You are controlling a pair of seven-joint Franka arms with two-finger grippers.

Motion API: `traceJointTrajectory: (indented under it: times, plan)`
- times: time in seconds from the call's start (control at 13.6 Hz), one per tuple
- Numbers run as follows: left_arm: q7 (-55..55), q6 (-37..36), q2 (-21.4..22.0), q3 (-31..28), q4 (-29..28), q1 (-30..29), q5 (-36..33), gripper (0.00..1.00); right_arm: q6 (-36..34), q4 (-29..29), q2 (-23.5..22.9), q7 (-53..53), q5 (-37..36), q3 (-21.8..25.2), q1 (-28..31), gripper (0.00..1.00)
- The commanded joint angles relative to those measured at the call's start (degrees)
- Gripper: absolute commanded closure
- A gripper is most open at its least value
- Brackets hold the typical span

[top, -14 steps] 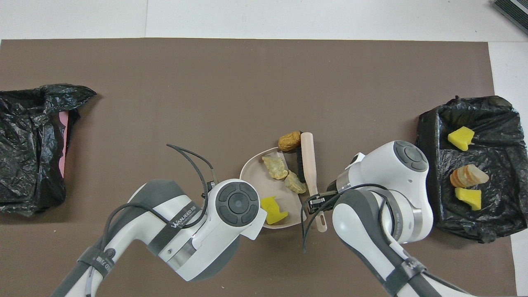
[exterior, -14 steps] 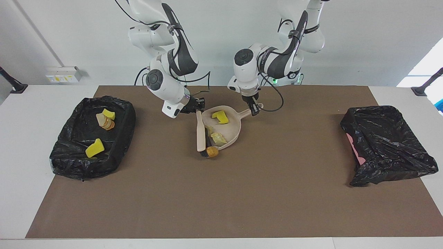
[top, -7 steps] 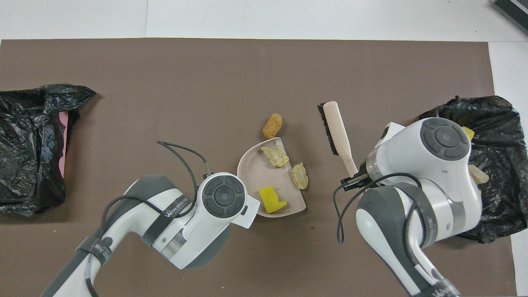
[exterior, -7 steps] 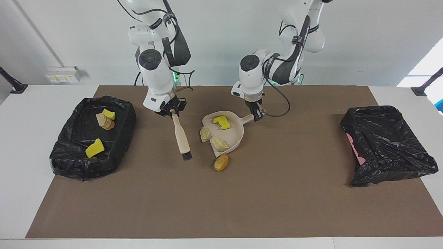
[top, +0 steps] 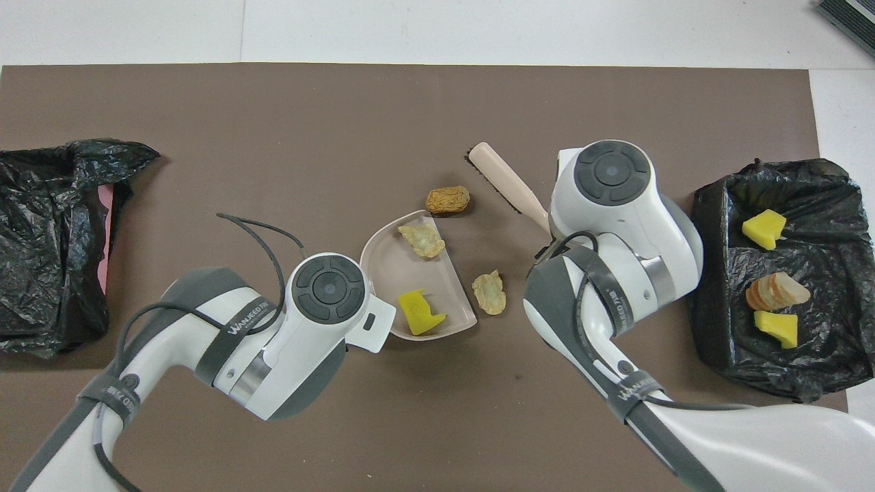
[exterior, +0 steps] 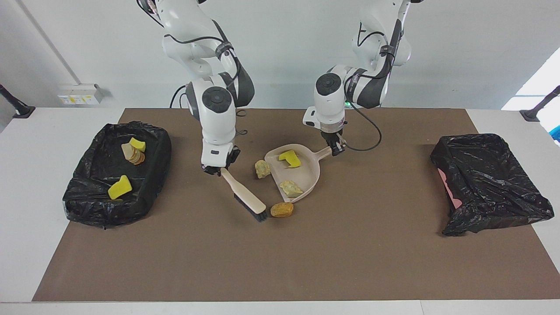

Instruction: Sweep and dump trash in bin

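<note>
My left gripper (exterior: 336,148) is shut on the handle of a beige dustpan (exterior: 306,173) that lies on the brown mat. In the pan are a yellow sponge chunk (exterior: 290,158) and a pale beige lump (exterior: 290,188). A second beige lump (exterior: 262,168) lies on the mat beside the pan, toward the right arm's end. A brown cork-like piece (exterior: 281,209) lies just outside the pan's mouth. My right gripper (exterior: 217,169) is shut on the handle of a brush (exterior: 243,191). The brush's bristles are beside the cork piece. In the overhead view both grippers are hidden under their wrists.
A black-bag-lined bin (exterior: 162,148) at the right arm's end holds yellow chunks and a sliced brownish piece. A second black-bag bin (exterior: 481,175) stands at the left arm's end. The overhead view shows the dustpan (top: 386,263), the brush (top: 509,181) and the cork piece (top: 448,200).
The right gripper swung the brush off the pan's mouth and out, then brought its bristles beside the cork piece. The pan shifted toward the left arm's end. One beige lump now lies outside the pan.
</note>
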State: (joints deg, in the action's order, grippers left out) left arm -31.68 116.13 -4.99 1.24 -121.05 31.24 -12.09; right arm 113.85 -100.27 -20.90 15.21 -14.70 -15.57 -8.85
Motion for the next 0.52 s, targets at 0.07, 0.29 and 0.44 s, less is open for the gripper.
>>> traceJointTrajectory:
  times: [0.07,0.29,0.44]
  plan:
    - [-0.31,0.75,0.33,0.26,-0.41,-2.24,-1.35,1.00,-1.52,0.88,-1.69,0.53,2.92,-0.51,-0.29,1.00]
    - [0.04,4.87,0.86,0.35,-2.25,-1.71,-1.27,1.00,-4.86,-4.92,1.55,-4.29,6.07,-0.60,0.51,1.00]
    - [0.83,6.30,0.51,0.52,-2.35,-1.45,-0.48,1.00,-6.88,-5.29,2.35,-7.98,12.29,-0.60,-1.25,1.00]
